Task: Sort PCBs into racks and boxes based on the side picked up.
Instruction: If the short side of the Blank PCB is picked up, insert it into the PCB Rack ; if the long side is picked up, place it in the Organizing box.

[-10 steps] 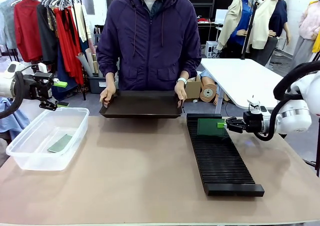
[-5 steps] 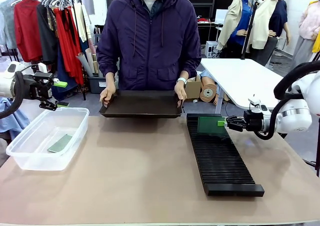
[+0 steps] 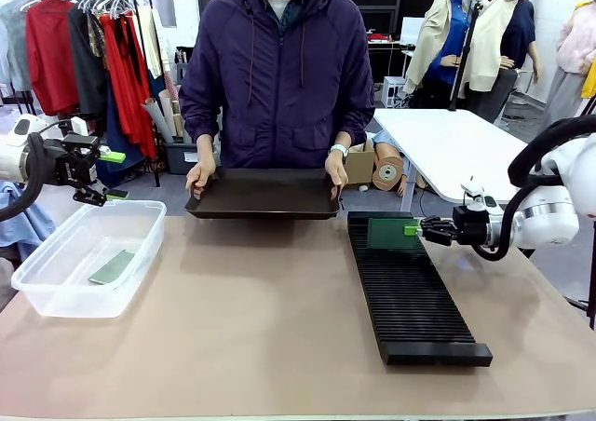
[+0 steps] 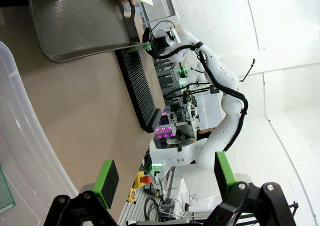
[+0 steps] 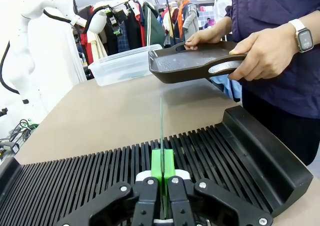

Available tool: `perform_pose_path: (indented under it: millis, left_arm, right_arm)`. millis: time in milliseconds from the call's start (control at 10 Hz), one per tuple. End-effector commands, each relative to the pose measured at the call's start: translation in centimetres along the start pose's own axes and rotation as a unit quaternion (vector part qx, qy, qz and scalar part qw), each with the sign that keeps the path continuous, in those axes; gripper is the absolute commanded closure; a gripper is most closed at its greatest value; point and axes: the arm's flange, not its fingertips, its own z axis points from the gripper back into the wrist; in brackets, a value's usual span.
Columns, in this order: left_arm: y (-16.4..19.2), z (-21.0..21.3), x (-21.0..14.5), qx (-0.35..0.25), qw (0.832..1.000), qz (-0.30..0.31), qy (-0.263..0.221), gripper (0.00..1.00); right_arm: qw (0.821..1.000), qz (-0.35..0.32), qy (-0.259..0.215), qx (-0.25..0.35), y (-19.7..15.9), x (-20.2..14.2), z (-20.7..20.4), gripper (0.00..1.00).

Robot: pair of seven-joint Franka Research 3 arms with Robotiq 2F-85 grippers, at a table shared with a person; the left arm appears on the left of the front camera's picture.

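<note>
1. My right tool [image 3: 413, 229] was clamped tight on the edge of a PCB [image 3: 388, 234], holding it upright over the far end of the rack [image 3: 410, 291]. In the right wrist view the board [image 5: 161, 136] stood edge-on, in line with the slots. I could not tell whether its lower edge sat in a groove or rode on a rib. If it rode on a rib, letting go could have tipped it flat across the ribbing.
2. A small roll of my wrist could have jammed the thin board askew between two ribs or bent it.
3. The person's hands [image 3: 335, 169] held a black tray [image 3: 264, 197] just left of the rack's far end. Moving left carelessly, I could have brushed it.
4. My left tool [image 4: 162, 178] hung with its pads wide apart and nothing between them, above the clear box [image 3: 84, 253], where another PCB [image 3: 113, 266] lay flat. A careless sweep there could have knocked the box along the table [image 3: 251, 337].
</note>
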Motion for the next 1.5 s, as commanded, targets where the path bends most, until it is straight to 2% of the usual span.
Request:
perform_pose_path:
  millis: [0, 1400]
  left_arm:
    - [-0.16, 0.14, 0.01, 0.0, 1.0, -0.002, 0.001, 0.0]
    - [-0.16, 0.14, 0.01, 0.0, 1.0, -0.002, 0.001, 0.0]
  right_arm:
    - [1.0, -0.011, 0.001, 0.003, -1.07, 0.43, -0.28, 1.0]
    - [0.999, -0.015, 0.014, 0.034, -1.52, -0.09, -0.05, 1.0]
